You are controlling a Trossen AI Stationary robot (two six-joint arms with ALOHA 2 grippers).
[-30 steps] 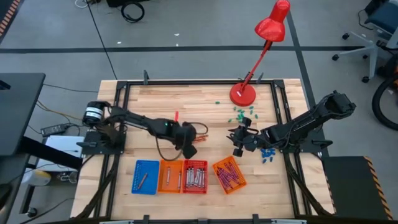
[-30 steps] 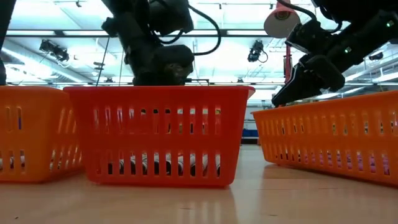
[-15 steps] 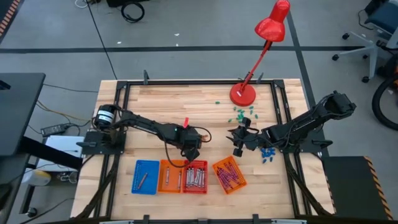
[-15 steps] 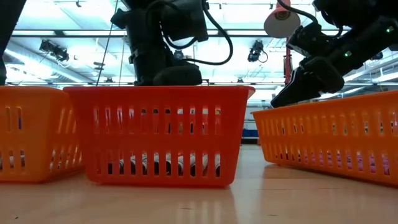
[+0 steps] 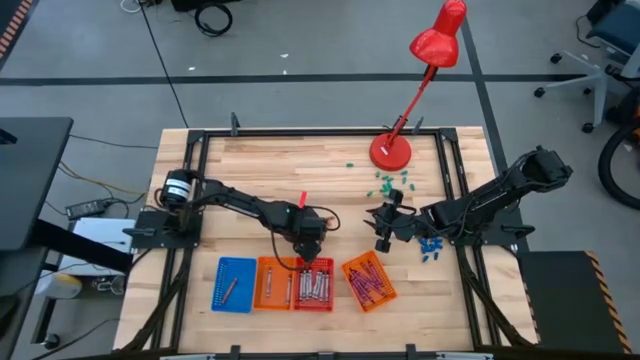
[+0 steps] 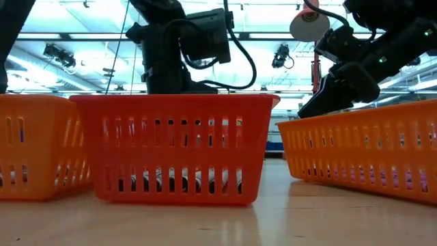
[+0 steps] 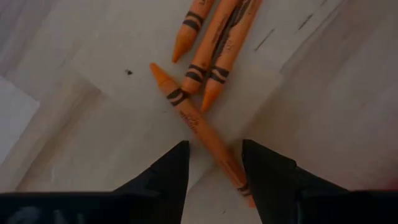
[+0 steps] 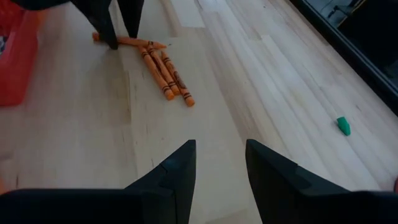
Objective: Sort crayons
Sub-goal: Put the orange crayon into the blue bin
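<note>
Several orange crayons [image 7: 211, 43] lie flat on the wooden table. One orange crayon [image 7: 196, 124] lies against the tips of the others, slanting. My left gripper [image 7: 214, 146] points down over it, open, with one finger on either side of its near half; no touch shows. In the right wrist view those fingers [image 8: 118, 25] straddle the same crayon [image 8: 146, 43]. My right gripper [image 8: 221, 146] waits open to the right [image 5: 381, 243], with nothing between its fingers. More crayons lie in the red basket [image 5: 314, 283] and the tilted orange basket [image 5: 368, 281].
A blue basket [image 5: 233, 284] and an orange basket [image 5: 273, 283] stand left of the red one along the near edge. A red lamp's base [image 5: 391, 152] stands at the far right. Green bits [image 5: 385, 183] and blue bits [image 5: 430, 247] lie near the right arm.
My left gripper has gone toward the table's right and near edges and down, tipping steeper, until it stands over the orange crayons just behind the red basket.
</note>
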